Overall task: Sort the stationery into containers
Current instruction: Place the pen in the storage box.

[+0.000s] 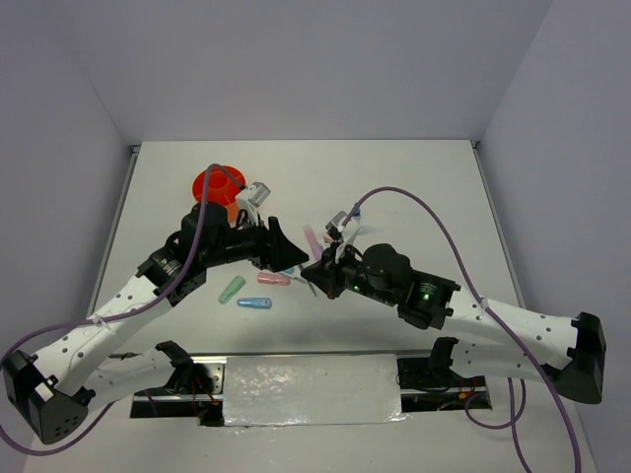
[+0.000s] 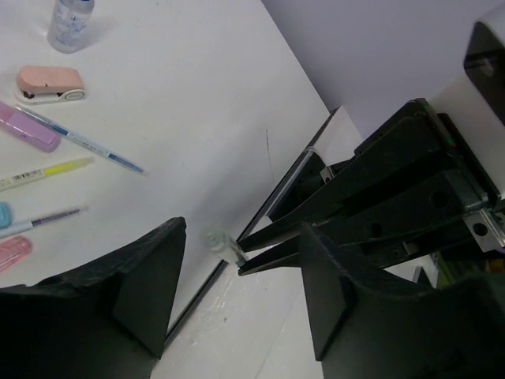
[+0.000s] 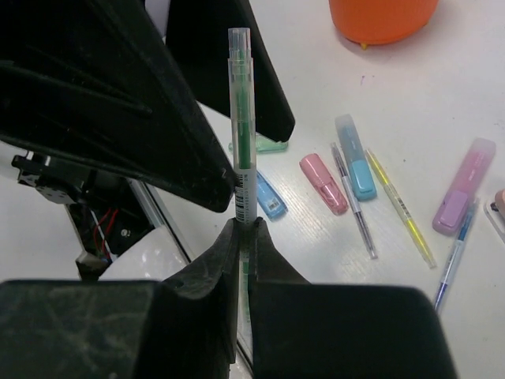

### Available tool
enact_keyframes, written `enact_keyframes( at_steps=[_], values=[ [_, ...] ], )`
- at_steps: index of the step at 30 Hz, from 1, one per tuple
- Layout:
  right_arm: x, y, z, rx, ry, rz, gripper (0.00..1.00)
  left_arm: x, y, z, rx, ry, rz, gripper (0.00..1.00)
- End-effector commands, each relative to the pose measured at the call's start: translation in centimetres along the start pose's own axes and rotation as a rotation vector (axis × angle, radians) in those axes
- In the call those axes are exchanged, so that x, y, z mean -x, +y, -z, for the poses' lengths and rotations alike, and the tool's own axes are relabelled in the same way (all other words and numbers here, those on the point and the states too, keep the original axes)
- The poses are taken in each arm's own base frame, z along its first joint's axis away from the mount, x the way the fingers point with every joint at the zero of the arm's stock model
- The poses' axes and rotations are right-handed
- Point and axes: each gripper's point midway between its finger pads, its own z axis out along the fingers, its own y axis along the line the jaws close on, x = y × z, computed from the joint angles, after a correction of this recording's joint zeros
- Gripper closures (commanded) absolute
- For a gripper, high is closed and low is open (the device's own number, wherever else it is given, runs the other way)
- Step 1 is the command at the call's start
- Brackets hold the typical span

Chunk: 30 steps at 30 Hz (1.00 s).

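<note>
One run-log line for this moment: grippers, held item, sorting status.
right gripper: shut on green pen, upright | left gripper: open, flanking pen's end | orange organizer: apart, pen not yet in

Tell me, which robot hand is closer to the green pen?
Right. The right gripper is shut on the green pen. The left gripper is open, one finger on either side of its tip.

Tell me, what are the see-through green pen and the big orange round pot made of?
The slim see-through green pen looks like clear hard plastic, glossy: you can see the green ink core through its barrel. The round orange desk organizer looks like solid plastic too, smooth with a soft shine and one even colour, though only part of its wall shows close up.
</note>
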Motion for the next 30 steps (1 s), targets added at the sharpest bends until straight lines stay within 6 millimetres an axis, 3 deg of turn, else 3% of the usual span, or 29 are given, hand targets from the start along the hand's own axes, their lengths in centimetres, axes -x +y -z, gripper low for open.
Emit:
enact_keyframes(
  at_steps=[1, 3, 6, 8, 9, 10, 11, 12, 13, 14, 15, 16, 17, 18, 20, 21, 22, 23, 25, 28, 29, 30],
  values=[
    [2.4, 1.0, -0.1, 0.021, -0.051, 0.033, 1.0, 2.0, -2.7, 0.4, -0.097, -0.053, -0.061, 0.31],
    [2.5, 1.2, -0.2, 0.027, -0.052, 0.041, 1.0, 1.9, -2.7, 0.4, -0.095, -0.044, -0.063, 0.42],
    [2.9, 1.3, 0.0, 0.031, -0.069, 0.043, 1.0, 1.7, -2.4, 0.2, -0.081, -0.027, -0.069, 0.8],
    [2.9, 1.2, 0.2, 0.027, -0.072, 0.046, 1.0, 1.8, -1.7, -0.1, -0.045, -0.028, -0.07, 0.89],
    [3.1, 1.2, 0.4, 0.025, -0.083, 0.046, 0.87, 1.9, -1.4, -0.2, -0.026, -0.028, -0.074, 0.93],
    [2.8, 0.7, 0.5, 0.01, -0.086, 0.045, 0.68, 2.2, -1.2, 0.0, -0.001, -0.031, -0.089, 1.0],
    [2.8, 0.4, 0.7, -0.005, -0.094, 0.04, 0.42, 2.5, -0.5, -0.4, 0.031, -0.033, -0.091, 1.0],
    [3.5, -0.6, 1.4, -0.061, -0.129, 0.031, 0.01, 3.4, 0.6, -0.5, 0.101, -0.069, -0.108, 1.0],
    [3.5, -1.3, 1.8, -0.102, -0.134, 0.026, 0.0, 4.3, 1.2, -0.1, 0.167, -0.082, -0.112, 1.0],
    [4.2, -2.2, 2.7, -0.148, -0.164, 0.005, 0.0, 5.7, 3.8, -0.1, 0.32, -0.132, -0.115, 1.0],
    [4.2, -3.9, 3.6, -0.245, -0.171, -0.002, 0.0, 7.9, 4.2, 0.6, 0.397, -0.19, -0.133, 1.0],
    [4.5, -4.7, 4.3, -0.288, -0.187, -0.021, 0.0, 8.6, 5.9, 1.4, 0.513, -0.211, -0.128, 1.0],
    [4.8, -5.2, 5.0, -0.316, -0.202, -0.03, 0.0, 9.5, 8.0, 1.5, 0.628, -0.233, -0.125, 1.0],
    [5.1, -5.5, 6.2, -0.334, -0.222, -0.042, 0.0, 12.6, 9.4, 3.5, 0.795, -0.352, -0.138, 1.0],
    [5.3, -5.8, 7.1, -0.336, -0.241, -0.053, 0.0, 14.2, 12.2, 4.3, 0.99, -0.388, -0.152, 1.0],
    [5.5, -5.6, 7.8, -0.319, -0.26, -0.057, 0.0, 16.7, 13.2, 6.3, 1.106, -0.471, -0.165, 1.0],
    [5.1, -5.3, 7.9, -0.298, -0.25, -0.056, 0.0, 17.4, 14.7, 5.8, 1.157, -0.464, -0.166, 1.0],
    [4.8, -5.3, 8.4, -0.29, -0.244, -0.059, 0.0, 20.0, 15.8, 7.4, 1.198, -0.52, -0.156, 1.0],
    [4.0, -5.2, 8.5, -0.274, -0.22, -0.061, 0.0, 23.0, 18.7, 8.6, 1.253, -0.601, -0.143, 1.0],
    [2.7, -5.3, 8.9, -0.265, -0.185, -0.055, 0.0, 25.6, 21.5, 9.4, 1.261, -0.646, -0.171, 1.0],
    [2.1, -5.4, 9.1, -0.265, -0.171, -0.046, 0.0, 26.9, 22.7, 10.5, 1.265, -0.708, -0.166, 1.0],
    [2.0, -5.7, 9.2, -0.273, -0.168, -0.036, 0.0, 27.3, 23.7, 10.1, 1.249, -0.708, -0.168, 1.0]
  ],
)
